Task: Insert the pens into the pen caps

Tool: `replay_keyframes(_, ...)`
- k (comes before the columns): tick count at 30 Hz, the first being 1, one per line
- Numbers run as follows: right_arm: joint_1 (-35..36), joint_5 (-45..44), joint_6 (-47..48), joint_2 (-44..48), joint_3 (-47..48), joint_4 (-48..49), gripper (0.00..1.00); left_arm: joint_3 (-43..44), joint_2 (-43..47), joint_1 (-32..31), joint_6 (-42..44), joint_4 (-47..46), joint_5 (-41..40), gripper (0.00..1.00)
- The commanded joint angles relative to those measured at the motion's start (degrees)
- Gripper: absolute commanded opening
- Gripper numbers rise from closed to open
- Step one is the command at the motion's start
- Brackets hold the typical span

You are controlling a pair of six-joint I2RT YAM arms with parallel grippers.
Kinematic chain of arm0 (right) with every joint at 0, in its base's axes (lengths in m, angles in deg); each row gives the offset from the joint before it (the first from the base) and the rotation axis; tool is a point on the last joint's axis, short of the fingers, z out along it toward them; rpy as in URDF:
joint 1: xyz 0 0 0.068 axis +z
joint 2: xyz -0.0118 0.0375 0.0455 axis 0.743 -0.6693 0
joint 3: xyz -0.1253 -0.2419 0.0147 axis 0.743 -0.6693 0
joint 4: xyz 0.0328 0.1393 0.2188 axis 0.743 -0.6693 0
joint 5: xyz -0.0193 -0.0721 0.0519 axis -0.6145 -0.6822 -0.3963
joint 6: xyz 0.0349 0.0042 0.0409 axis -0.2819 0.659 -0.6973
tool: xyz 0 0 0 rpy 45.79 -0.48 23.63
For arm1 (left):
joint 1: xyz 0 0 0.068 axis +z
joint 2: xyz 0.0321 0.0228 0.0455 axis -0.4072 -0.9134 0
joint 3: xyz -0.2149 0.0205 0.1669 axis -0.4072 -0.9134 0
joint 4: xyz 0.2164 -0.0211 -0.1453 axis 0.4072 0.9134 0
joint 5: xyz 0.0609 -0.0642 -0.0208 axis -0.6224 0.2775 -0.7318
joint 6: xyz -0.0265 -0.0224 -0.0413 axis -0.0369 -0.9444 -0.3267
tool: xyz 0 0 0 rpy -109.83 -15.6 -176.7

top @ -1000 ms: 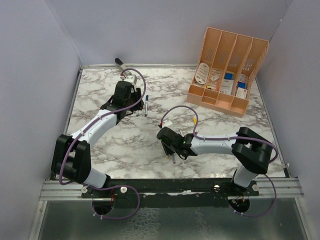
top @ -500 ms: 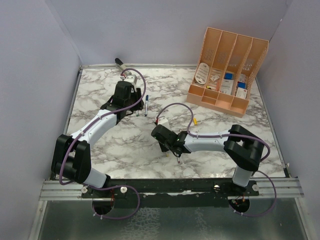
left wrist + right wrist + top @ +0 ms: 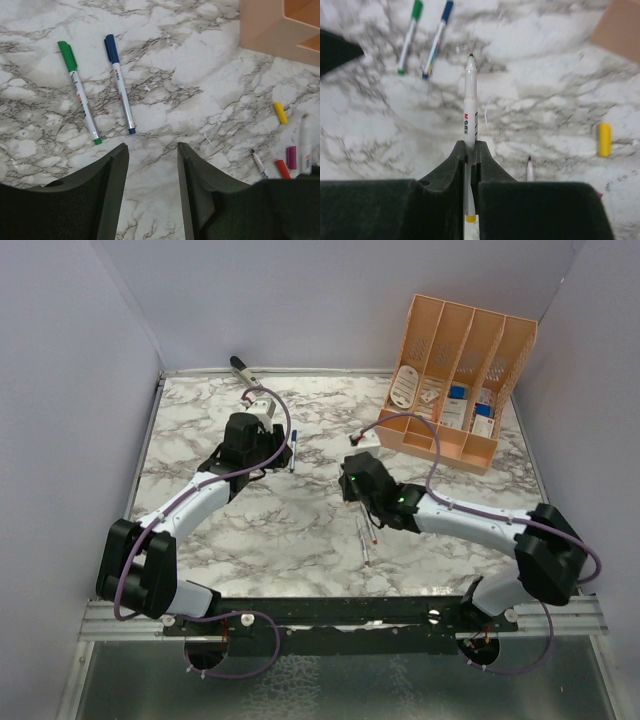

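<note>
My right gripper [image 3: 471,147] is shut on a white pen [image 3: 470,100] with a yellow end, its bare tip pointing away from me above the table. The yellow cap [image 3: 604,139] lies to its right on the marble. Two capped pens, green [image 3: 80,100] and blue [image 3: 120,90], lie side by side ahead of my left gripper [image 3: 152,150], which is open and holds nothing. The yellow cap [image 3: 280,112], a magenta cap [image 3: 291,157], a red cap [image 3: 281,169] and a bare pen [image 3: 260,164] lie at its right. From above, two loose pens [image 3: 363,535] lie near my right gripper [image 3: 352,478].
A peach desk organizer [image 3: 455,385] with small items stands at the back right of the marble table [image 3: 200,530]. A dark stapler-like object [image 3: 240,367] rests at the back left edge. Purple walls close in both sides.
My right gripper has shut on the yellow-ended pen and carried it from the near centre toward the back and right. The left arm has shifted slightly and stays open.
</note>
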Motion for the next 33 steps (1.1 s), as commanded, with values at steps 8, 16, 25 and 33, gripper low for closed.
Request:
replay_keyframes(8, -3.63, 0.04, 14.75, 19.29, -13.87, 41.61, 0.01, -9.4, 4.84, 0.21, -6.06, -34.26, 36.97, 0.57)
replay_keyframes(16, -4.16, 6.89, 16.91, 23.43, -20.88, 56.6, 0.01, -15.66, 1.05, 0.12, -26.65, -73.67, 52.77, 0.61)
replay_keyframes(25, -5.17, 16.45, 14.51, 25.1, -21.8, 59.82, 0.01, -12.29, -11.3, -0.96, -49.83, -102.97, 55.37, 0.59)
replay_keyframes(33, -5.18, 19.97, 13.03, 24.28, -21.37, 59.52, 0.01, -10.5, -7.59, -3.27, -45.92, -96.6, 55.57, 0.6)
